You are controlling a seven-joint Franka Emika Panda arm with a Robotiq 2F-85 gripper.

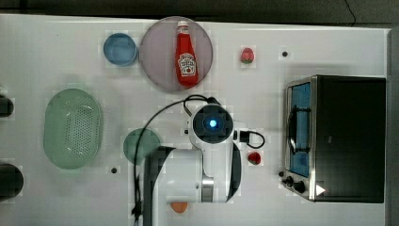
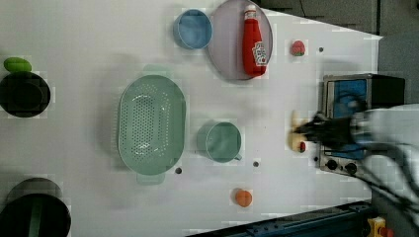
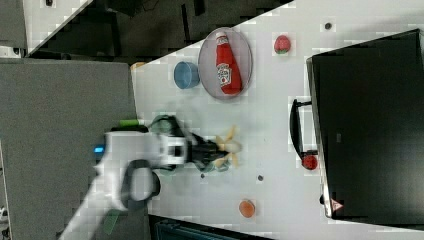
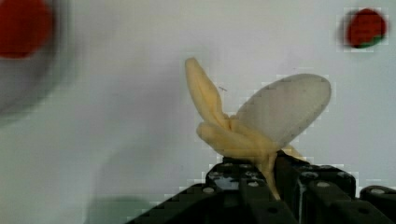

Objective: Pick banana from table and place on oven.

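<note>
Wrist view shows the jaws pinching the banana (image 4: 243, 126) by its stem end, peel lobes splayed, with bare white desk (image 4: 116, 116) all around it. Right view puts the banana (image 3: 229, 145) in open room between the ketchup bottle (image 3: 226, 64) and the orange fruit (image 3: 247, 208), well short of the oven (image 3: 370, 125). The bottle's label is unreadable.

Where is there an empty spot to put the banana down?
The oven has a bare black top. The table is bare in the top view's upper left corner, left of the blue bowl, and around the strawberry between the ketchup plate and the oven. It is crowded around the green colander and cup.
</note>
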